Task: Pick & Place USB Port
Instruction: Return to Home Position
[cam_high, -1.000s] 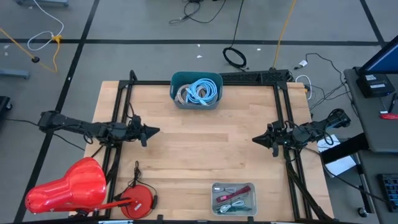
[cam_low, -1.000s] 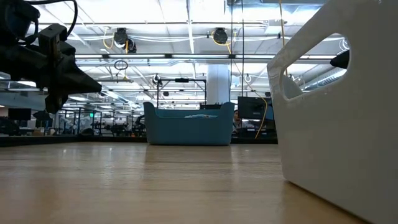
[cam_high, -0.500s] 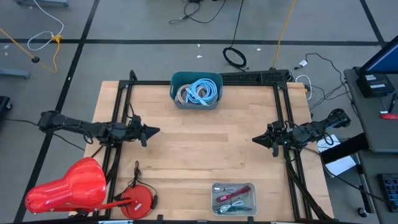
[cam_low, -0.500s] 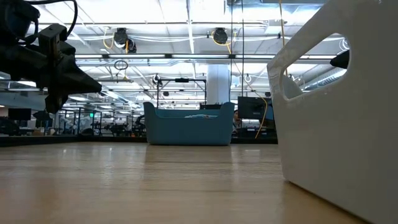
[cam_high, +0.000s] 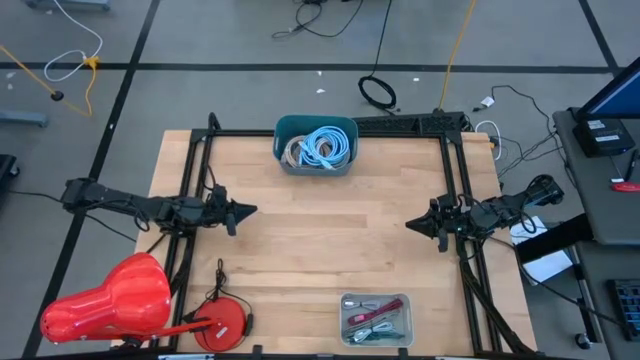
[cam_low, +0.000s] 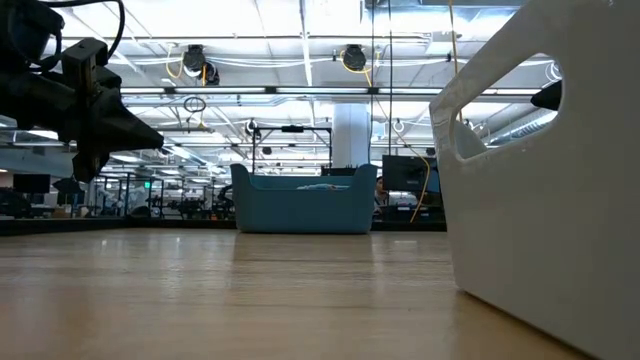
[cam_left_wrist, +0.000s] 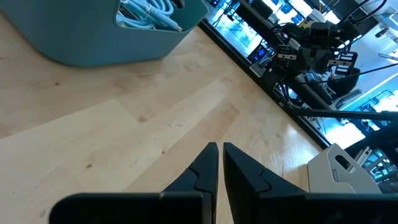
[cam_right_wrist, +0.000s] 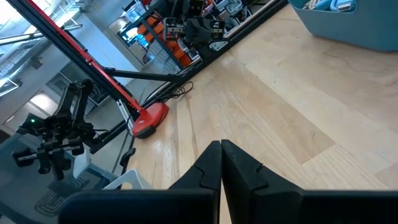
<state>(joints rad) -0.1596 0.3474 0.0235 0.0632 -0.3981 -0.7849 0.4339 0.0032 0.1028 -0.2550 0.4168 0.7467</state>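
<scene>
at the far left, off the near-left corner of the light wooden desk (cam_high: 330, 240), a glossy red dome-shaped object (cam_high: 105, 300) is lying. just beside it, a flat round red disc (cam_high: 222, 325) is sitting at the desk's near edge. the left gripper (cam_high: 248, 210) is hanging above the desk's left side and pointing inward toward the middle. its wrist view is showing its two dark fingers (cam_left_wrist: 202, 174) pressing together with nothing between them.

at the middle of the far edge, a teal-blue plastic bin (cam_high: 316, 170) is standing upright. it is holding a coiled light blue cable (cam_high: 330, 145) and a coiled whitish cable (cam_high: 293, 150) side by side. nearer, at the near edge and a little right of centre, a small gray rectangular bin (cam_high: 376, 297) is sitting with a few thin cables (cam_high: 372, 320) lying inside it, one showing some red.

the right gripper (cam_high: 410, 224) is hanging above the desk's right side, pointing inward and facing the left gripper, well apart from it. its fingers (cam_right_wrist: 239, 168) are closing against each other, gripping nothing. both bins are sitting well clear of either gripper.
</scene>
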